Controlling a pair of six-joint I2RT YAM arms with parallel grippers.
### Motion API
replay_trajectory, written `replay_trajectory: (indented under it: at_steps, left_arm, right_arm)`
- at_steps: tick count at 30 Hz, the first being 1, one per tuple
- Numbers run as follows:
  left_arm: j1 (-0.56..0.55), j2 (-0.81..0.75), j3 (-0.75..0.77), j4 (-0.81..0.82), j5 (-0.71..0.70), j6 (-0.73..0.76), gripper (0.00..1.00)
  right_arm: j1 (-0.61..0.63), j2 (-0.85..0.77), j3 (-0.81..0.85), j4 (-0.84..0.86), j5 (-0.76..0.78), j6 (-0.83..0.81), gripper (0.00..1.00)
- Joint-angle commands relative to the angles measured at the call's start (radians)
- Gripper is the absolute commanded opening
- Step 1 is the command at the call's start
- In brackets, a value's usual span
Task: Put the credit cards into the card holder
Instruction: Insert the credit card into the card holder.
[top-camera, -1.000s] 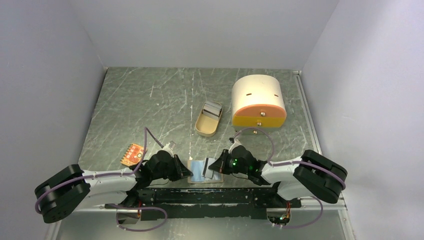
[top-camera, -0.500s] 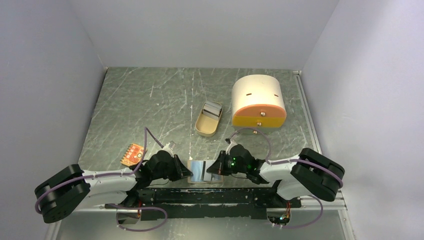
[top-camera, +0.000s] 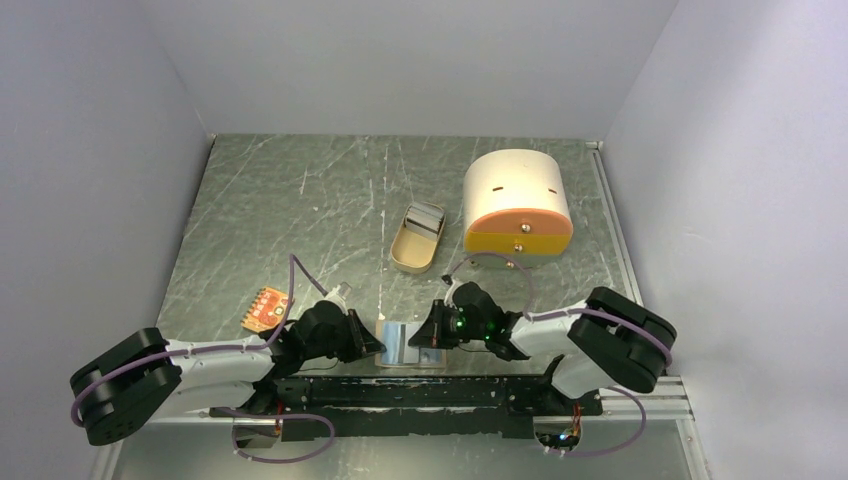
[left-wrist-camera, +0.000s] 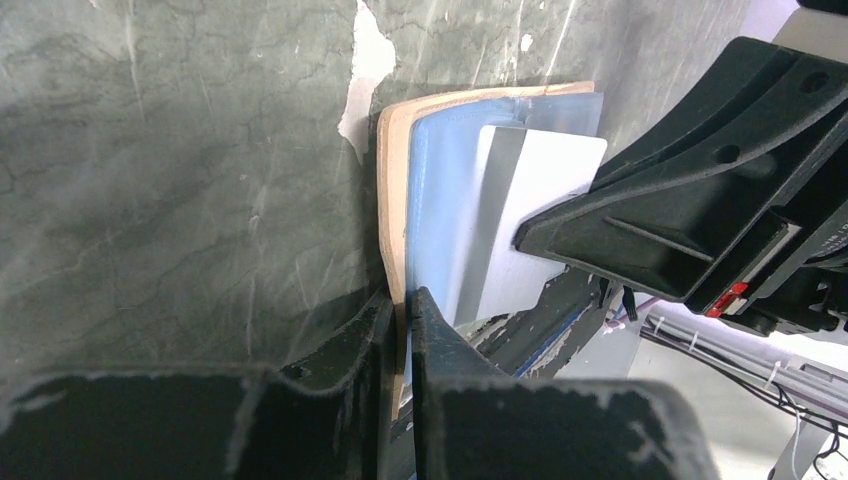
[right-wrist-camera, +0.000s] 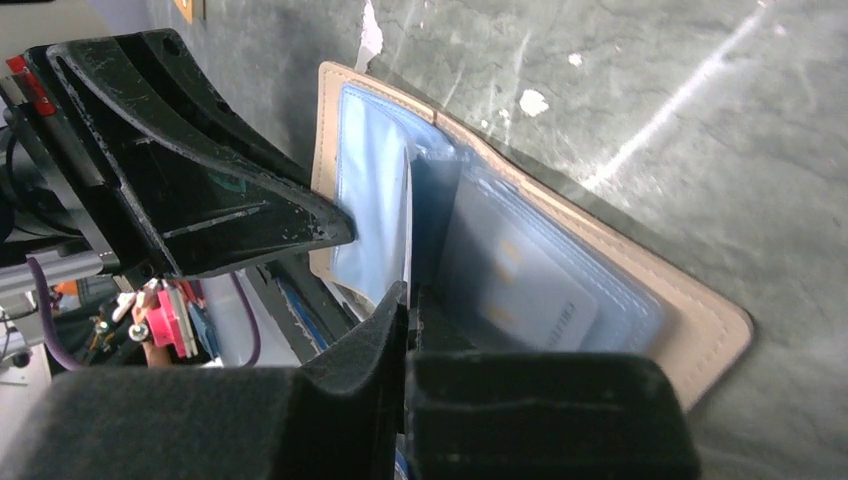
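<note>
The beige-tan card holder (left-wrist-camera: 392, 180) lies open at the table's near edge, its light blue sleeves facing up; it also shows in the right wrist view (right-wrist-camera: 690, 320). My left gripper (left-wrist-camera: 400, 305) is shut on the holder's tan left edge. My right gripper (right-wrist-camera: 408, 292) is shut on the whitish-grey card with a dark stripe (left-wrist-camera: 535, 200), held on edge over the open holder between its sleeves. Another pale card (right-wrist-camera: 530, 290) sits inside a clear sleeve. In the top view the two grippers (top-camera: 378, 347) (top-camera: 422, 338) meet over the holder.
An oval tan tin tray (top-camera: 417, 240) stands mid-table, with the large cream box with an orange front (top-camera: 516, 203) to its right. An orange-red dotted piece (top-camera: 266, 308) lies at the left. The black base rail (top-camera: 420, 390) runs just below the holder.
My right gripper has moved left with the whitish-grey card, from the holder's right edge to over its middle. The left gripper has kept its hold and has not moved.
</note>
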Motion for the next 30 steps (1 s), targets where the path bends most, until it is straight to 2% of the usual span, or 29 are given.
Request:
replay_trajectory:
  at_steps: [1, 4, 7, 11, 14, 19, 30]
  left_arm:
    - [0.004, 0.004, 0.009, -0.006, 0.005, 0.025, 0.14]
    - [0.003, 0.008, 0.017, -0.005, 0.007, 0.031, 0.14]
    - [0.005, 0.004, 0.017, -0.006, 0.010, 0.031, 0.14]
    - [0.003, -0.006, 0.014, -0.006, 0.010, 0.030, 0.14]
    - [0.004, -0.006, 0.014, -0.001, 0.011, 0.032, 0.14]
    - [0.004, 0.009, 0.019, 0.011, 0.019, 0.036, 0.14]
    - [0.003, 0.014, 0.036, 0.010, 0.030, 0.048, 0.14]
  right_arm:
    - [-0.002, 0.074, 0.043, -0.083, -0.067, -0.075, 0.05]
    - [-0.003, 0.082, 0.063, -0.110, -0.061, -0.072, 0.17]
    - [-0.001, 0.031, 0.088, -0.218, -0.007, -0.086, 0.26]
    - [-0.003, -0.054, 0.119, -0.397, 0.089, -0.120, 0.31]
    - [-0.003, -0.089, 0.135, -0.471, 0.113, -0.137, 0.32]
    - [-0.004, -0.107, 0.146, -0.468, 0.107, -0.128, 0.32]
    - [0.026, -0.027, 0.142, -0.333, 0.070, -0.069, 0.35]
